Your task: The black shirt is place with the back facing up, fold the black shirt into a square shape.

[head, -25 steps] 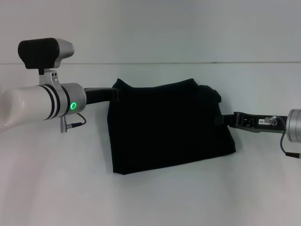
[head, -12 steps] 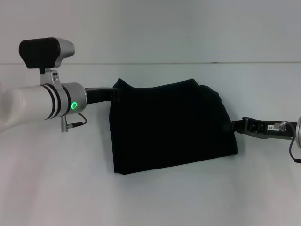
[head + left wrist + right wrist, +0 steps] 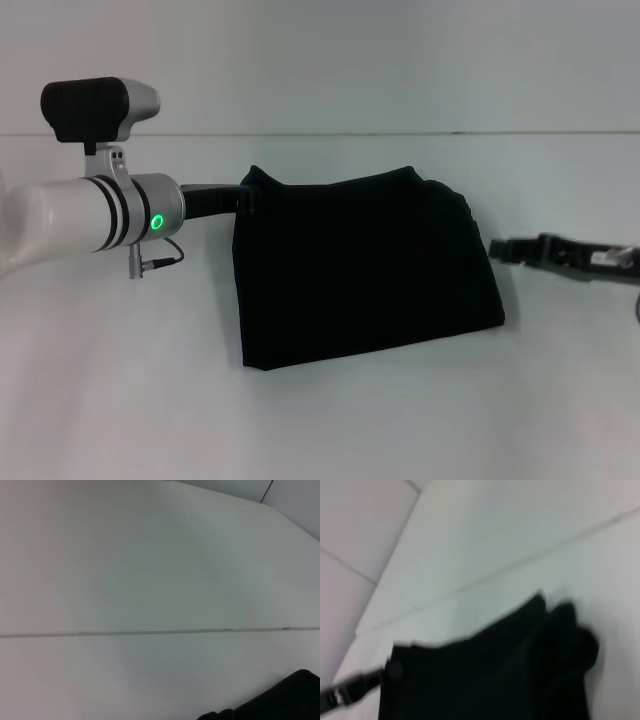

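On the table: the black shirt [image 3: 365,265] lies folded into a rough rectangle on the white table [image 3: 330,430], its near edge slanting, a small bump of cloth at its far right corner.
Left gripper: the left gripper [image 3: 243,200] reaches in from the left and meets the shirt's far left corner; its fingers are lost against the dark cloth, so I cannot tell whether they grip it.
Right gripper: the right gripper [image 3: 503,246] lies low over the table just beside the shirt's right edge, apart from the cloth; I cannot tell how its fingers stand.
Wrist views: the left wrist view shows bare table and a corner of shirt [image 3: 280,700]; the right wrist view shows the shirt [image 3: 490,675] from its side.
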Tool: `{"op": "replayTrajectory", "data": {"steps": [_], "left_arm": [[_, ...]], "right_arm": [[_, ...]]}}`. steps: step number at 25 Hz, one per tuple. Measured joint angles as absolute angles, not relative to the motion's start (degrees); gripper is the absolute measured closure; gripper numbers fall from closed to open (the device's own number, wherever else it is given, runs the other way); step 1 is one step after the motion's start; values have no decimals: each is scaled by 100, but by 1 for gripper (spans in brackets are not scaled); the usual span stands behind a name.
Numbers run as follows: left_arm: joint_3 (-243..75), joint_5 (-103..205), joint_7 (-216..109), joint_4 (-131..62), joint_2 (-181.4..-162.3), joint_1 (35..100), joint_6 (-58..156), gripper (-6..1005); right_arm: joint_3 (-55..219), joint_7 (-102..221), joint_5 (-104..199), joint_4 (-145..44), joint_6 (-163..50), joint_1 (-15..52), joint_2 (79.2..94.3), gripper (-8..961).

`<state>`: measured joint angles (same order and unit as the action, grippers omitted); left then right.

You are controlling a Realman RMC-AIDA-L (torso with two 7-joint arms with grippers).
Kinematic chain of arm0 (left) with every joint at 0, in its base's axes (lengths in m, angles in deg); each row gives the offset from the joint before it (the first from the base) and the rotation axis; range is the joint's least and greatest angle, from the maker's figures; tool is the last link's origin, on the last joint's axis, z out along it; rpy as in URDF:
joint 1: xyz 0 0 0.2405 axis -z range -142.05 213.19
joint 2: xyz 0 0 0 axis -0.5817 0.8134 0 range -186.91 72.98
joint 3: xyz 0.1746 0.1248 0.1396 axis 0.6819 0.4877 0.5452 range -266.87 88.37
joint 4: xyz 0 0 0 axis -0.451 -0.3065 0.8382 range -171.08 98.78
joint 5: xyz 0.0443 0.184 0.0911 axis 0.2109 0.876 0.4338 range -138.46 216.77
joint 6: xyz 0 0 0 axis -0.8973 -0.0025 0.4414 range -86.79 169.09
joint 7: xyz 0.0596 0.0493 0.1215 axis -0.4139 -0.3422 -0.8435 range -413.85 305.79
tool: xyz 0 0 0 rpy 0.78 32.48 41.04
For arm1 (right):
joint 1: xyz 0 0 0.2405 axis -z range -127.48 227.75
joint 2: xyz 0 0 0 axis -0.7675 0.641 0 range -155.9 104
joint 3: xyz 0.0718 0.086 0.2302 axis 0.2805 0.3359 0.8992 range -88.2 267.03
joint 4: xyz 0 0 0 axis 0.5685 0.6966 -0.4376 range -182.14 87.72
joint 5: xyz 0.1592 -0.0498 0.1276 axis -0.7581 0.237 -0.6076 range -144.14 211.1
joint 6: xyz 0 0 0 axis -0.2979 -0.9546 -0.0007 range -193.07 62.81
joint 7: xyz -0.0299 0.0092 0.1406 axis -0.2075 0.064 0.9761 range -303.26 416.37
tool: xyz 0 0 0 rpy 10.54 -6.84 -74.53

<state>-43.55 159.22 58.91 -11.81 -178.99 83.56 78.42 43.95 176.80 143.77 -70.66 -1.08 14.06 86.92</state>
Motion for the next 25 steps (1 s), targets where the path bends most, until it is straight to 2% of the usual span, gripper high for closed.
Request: {"op": "replayTrajectory", "data": {"steps": [1, 5, 9, 12, 14, 20, 25], "left_arm": [[-4355, 15922, 5891, -1181, -17897, 8356, 7843, 947], [-4349, 15922, 5891, -1181, -17895, 8356, 7848, 946], [-4347, 15921, 5891, -1178, -17895, 8356, 7849, 946], [-4347, 15921, 5891, -1175, -17895, 8356, 7852, 946], [-4346, 15921, 5890, -1176, -17895, 8355, 7853, 946], [-4346, 15921, 5884, -1186, -17908, 8325, 7847, 947], [-4346, 15921, 5888, -1189, -17910, 8309, 7829, 947]], "right_arm": [[4516, 17681, 14377, -7209, -42, 1457, 8698, 893], [4898, 17700, 14375, -7690, 226, 1445, 8673, 722], [4961, 17661, 14389, -7776, 229, 1084, 8625, 577], [4801, 17507, 14502, -7623, 82, 751, 8681, 476], [4592, 17429, 14638, -7442, -111, 523, 8757, 618], [3982, 17398, 14891, -7103, -833, 208, 9062, 738], [3728, 17397, 14911, -6945, -1179, 230, 9163, 838]]}}
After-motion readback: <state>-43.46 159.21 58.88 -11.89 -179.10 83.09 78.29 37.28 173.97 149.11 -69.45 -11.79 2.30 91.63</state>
